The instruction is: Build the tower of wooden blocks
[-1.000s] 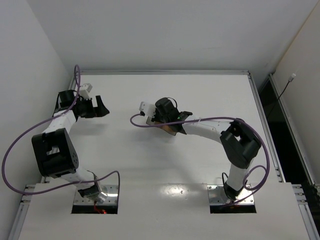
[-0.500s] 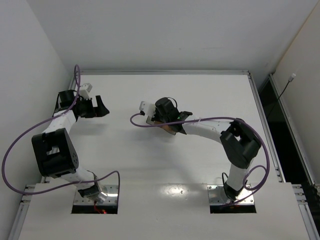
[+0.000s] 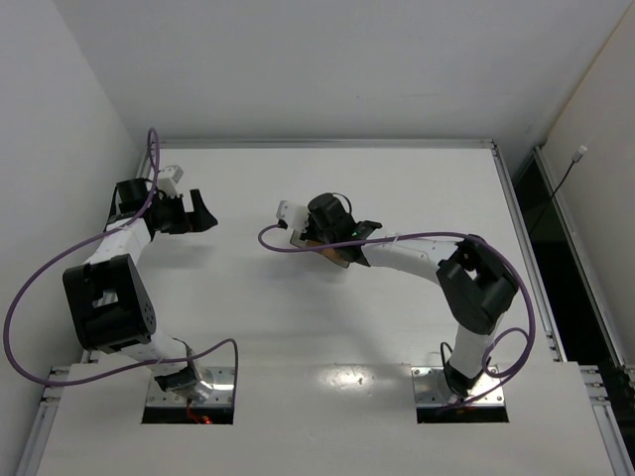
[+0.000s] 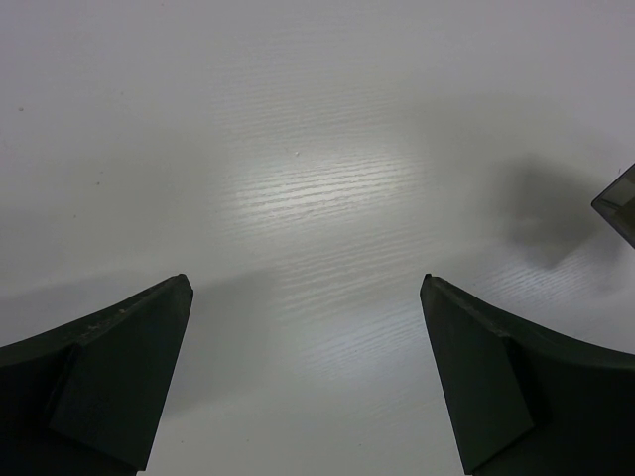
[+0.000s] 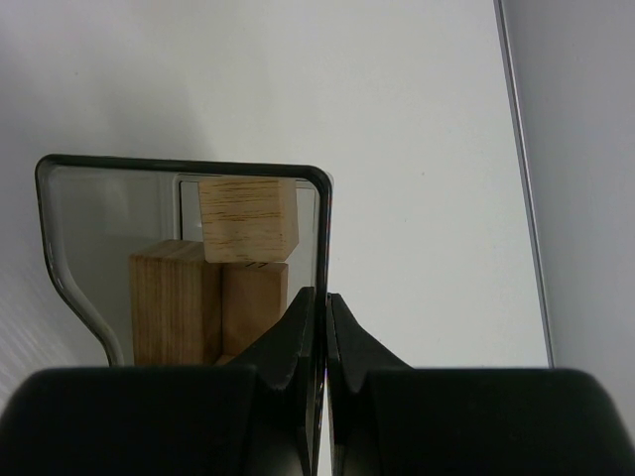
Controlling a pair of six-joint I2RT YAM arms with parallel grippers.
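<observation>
In the right wrist view, three light tan wood blocks [image 5: 248, 216] lie piled inside a translucent grey plastic bin [image 5: 189, 165]: one cube on top, two beneath it. My right gripper [image 5: 320, 295] is shut on the bin's thin side wall, one finger inside and one outside. From above, the right gripper [image 3: 332, 238] sits mid-table with the bin [image 3: 337, 258] partly hidden under it. My left gripper [image 4: 306, 283] stands open over bare white table, nothing between its fingers; it is at the far left [image 3: 203, 213]. A corner of the bin [image 4: 620, 203] shows at that view's right edge. No tower is built yet.
The white table [image 3: 298, 327] is bounded by a metal rail [image 3: 317, 144] at the back and another [image 5: 521, 198] along its right side. Walls stand close on the left and at the back. Purple cables [image 3: 20, 307] loop off both arms.
</observation>
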